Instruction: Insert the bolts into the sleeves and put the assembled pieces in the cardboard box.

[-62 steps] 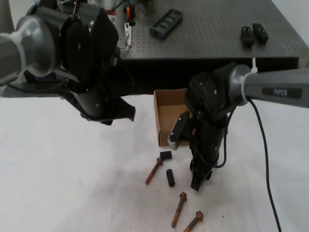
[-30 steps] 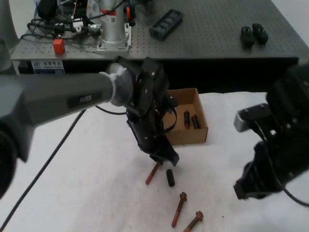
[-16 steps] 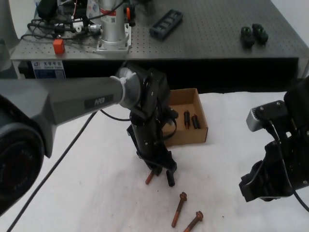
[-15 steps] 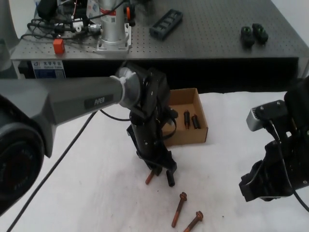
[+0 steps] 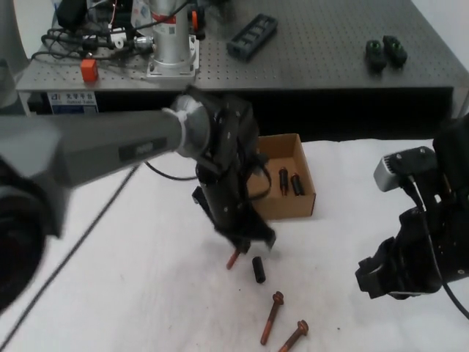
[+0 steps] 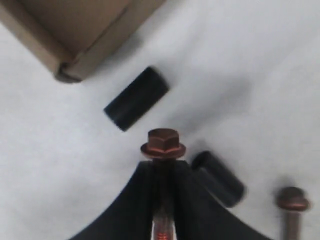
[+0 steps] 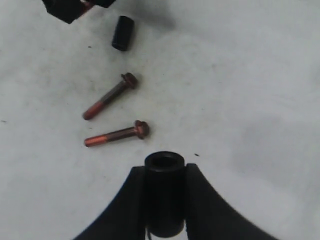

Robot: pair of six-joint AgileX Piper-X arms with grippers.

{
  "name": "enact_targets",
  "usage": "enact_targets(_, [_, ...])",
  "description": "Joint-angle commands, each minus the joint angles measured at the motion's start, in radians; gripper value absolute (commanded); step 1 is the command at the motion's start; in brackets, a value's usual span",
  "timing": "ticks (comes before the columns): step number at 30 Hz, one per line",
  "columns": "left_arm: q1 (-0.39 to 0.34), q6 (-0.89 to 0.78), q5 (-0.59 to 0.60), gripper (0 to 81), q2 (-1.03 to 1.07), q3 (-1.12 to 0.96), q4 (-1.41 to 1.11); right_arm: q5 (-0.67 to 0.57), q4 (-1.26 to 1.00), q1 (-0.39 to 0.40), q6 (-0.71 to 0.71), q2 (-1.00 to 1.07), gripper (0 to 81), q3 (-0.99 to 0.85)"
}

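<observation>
Counting three bolts [image 6: 163,145] [image 7: 109,97] [image 7: 116,134], three sleeves [image 6: 136,98] [image 6: 218,171] [image 7: 164,195], two assembled pieces [image 5: 283,180] [image 5: 296,183].

High view looks down over the worktop [image 5: 110,293]; both wrist views, close above it, seemingly share one sleeve [image 5: 259,269].

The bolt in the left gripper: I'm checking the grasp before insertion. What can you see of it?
The bolt is copper-coloured metal with a flanged hex head. The left gripper holds its shank, jaws shut on it, with the head sticking out past the tips. It is over the white cloth, near a black sleeve.
</observation>
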Motion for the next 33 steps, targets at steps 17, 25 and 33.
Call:
enact_targets(17, [0.011, -0.483, 0.364, 0.6, -0.600, 0.608, -0.923, -0.251, -0.931, 0.241, 0.498, -0.012, 1.1, 0.229])
enact_targets(25, [0.011, -0.498, 0.386, 0.6, -0.600, 0.608, -0.923, -0.214, -0.995, 0.239, 0.498, 0.048, 1.1, 0.227])
enact_targets(33, [0.011, -0.498, 0.386, 0.6, -0.600, 0.608, -0.923, -0.146, -1.085, 0.239, 0.543, 0.047, 1.1, 0.227])
